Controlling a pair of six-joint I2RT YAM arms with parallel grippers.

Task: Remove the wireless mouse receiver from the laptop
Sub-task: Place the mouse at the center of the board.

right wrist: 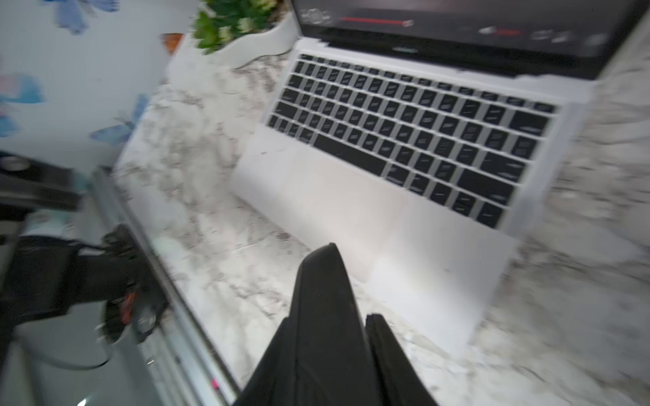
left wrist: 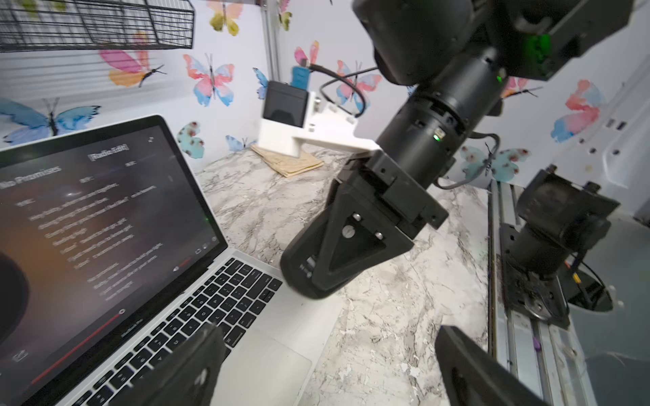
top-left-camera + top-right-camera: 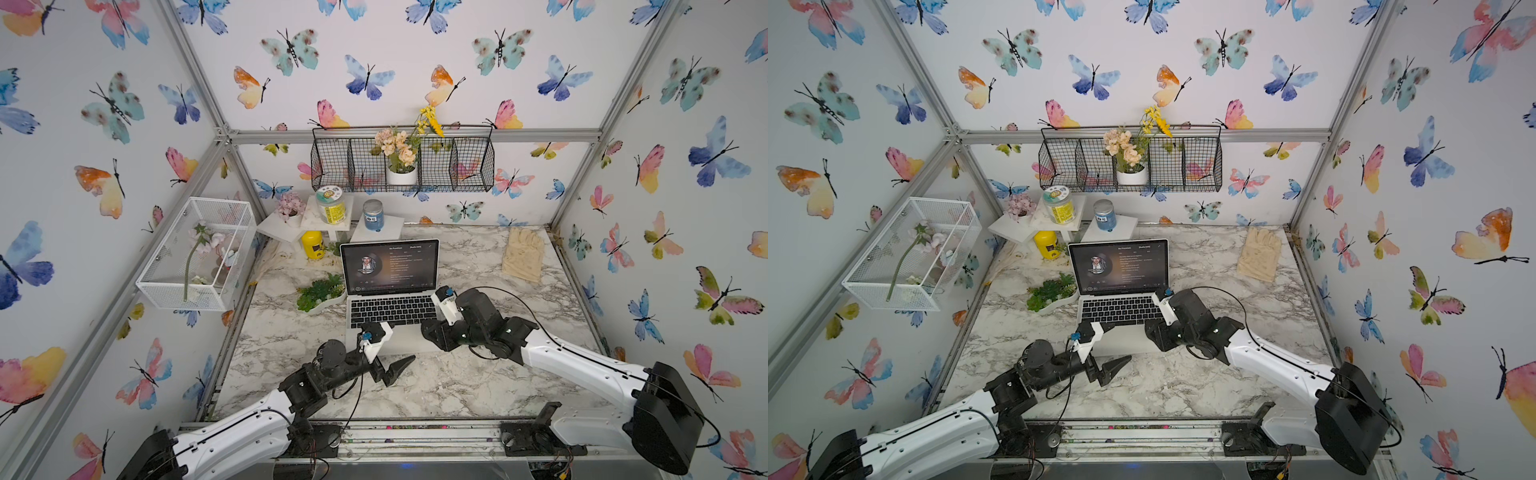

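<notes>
Nearest the viewer, a metal rail (image 3: 415,436) runs along the front of the tabletop (image 3: 478,374), a flat surface with grey-veined white marble pattern. Both white-shelled arms reach inward from this rail.

The left gripper (image 2: 327,337) hovers at the laptop's front left corner. Its black wedge-shaped fingers (image 2: 190,365) are spread wide: one is over the keys, the other over bare marble in front of the laptop.

The right gripper (image 2: 304,277) angles down, with its tips over the right part of the laptop's palm rest. Its fingers stand close together with only a narrow gap. Whether they clamp anything cannot be told. The wireless mouse receiver cannot be made out in any view.

The laptop (image 3: 390,309) sits mid-tabletop, lid open. It is slim and silver with black keys, a pale trackpad and a dark lit screen.

Just left of it lies a white dish of green plants (image 3: 320,295). A beige glove (image 3: 523,255) lies flat at the far right.

Behind the laptop stand a yellow jar (image 3: 312,244) and a blue-lidded jar (image 3: 373,215) on white stands.

A white mesh basket (image 3: 178,295) hangs on the left wall and a black wire basket (image 3: 473,166) on the rear wall. Butterfly wallpaper (image 3: 415,62) covers all the walls.
</notes>
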